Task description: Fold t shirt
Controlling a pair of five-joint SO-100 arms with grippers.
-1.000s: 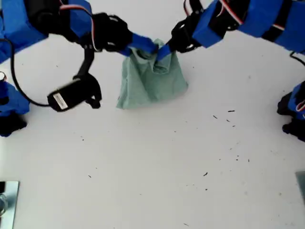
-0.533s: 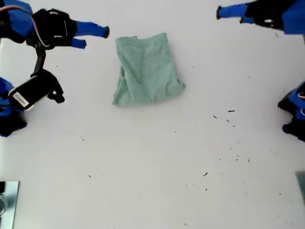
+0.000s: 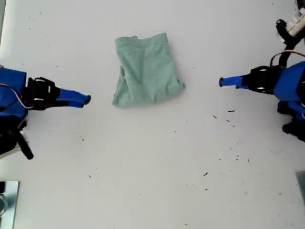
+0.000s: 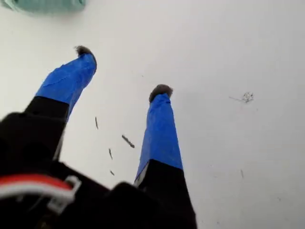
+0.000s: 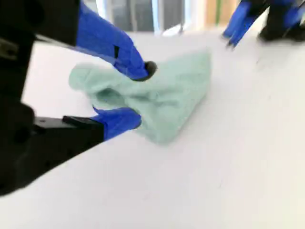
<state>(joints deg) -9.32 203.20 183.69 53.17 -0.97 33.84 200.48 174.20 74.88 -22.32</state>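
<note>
Your first pincer (image 4: 123,70) and second pincer (image 5: 143,94) have both released, jaws apart, and backed off the pale mint-green fabric t-shirt (image 3: 145,69), which now lies folded, so the task looks finished.

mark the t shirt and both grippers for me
t shirt (image 3: 147,71), exterior view, middle of the folded cloth.
my first gripper (image 4: 123,71), first wrist view, midway between fingertips.
my second gripper (image 5: 142,95), second wrist view, midway between fingertips.

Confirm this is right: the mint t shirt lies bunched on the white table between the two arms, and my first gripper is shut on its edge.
Not quite. My first gripper is open and holds nothing: the first wrist view shows only bare table between its tips, with the t shirt well apart from it. The rest stands.
</note>
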